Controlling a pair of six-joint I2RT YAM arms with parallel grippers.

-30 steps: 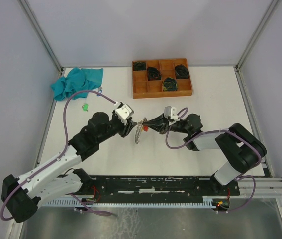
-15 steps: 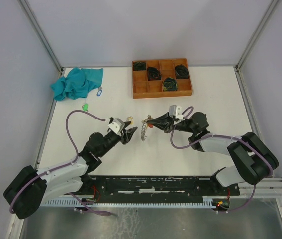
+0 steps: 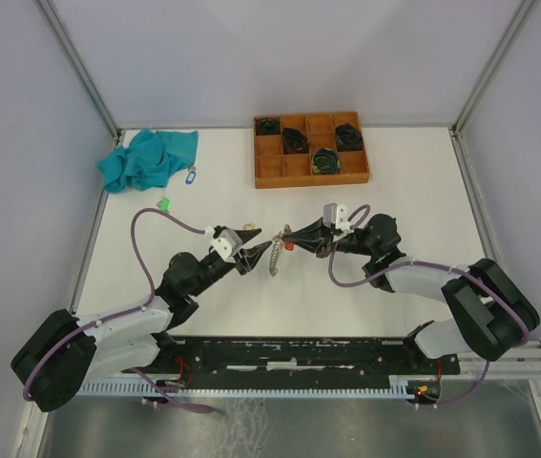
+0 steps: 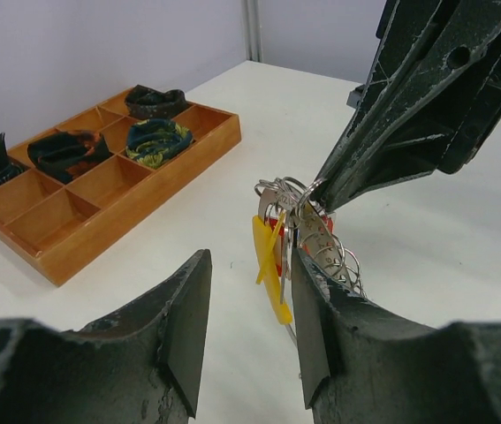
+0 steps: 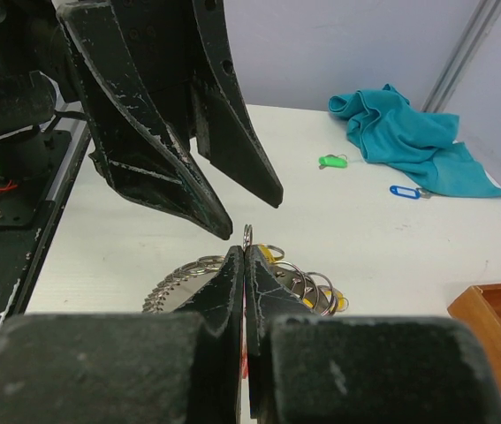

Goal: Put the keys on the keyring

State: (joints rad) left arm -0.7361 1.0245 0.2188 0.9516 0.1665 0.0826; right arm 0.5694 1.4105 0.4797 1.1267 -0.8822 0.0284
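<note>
Right gripper (image 3: 286,232) pinched keyring (image 3: 275,258), mid-table, yellow key (image 4: 270,265) hanging there. Left gripper (image 3: 260,241) half open, empty, just left. Risk: left jaws knocking ring, twisting it from thin pinch.

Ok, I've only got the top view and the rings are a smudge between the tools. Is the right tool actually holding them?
Observer: Yes, the left wrist view shows the right tool shut on the top of the bunch of rings.
Operator: And what's the left one doing?
Observer: The left tool is open, with a yellow tag hanging in the gap between its fingers; I can't tell if they touch it.
</note>
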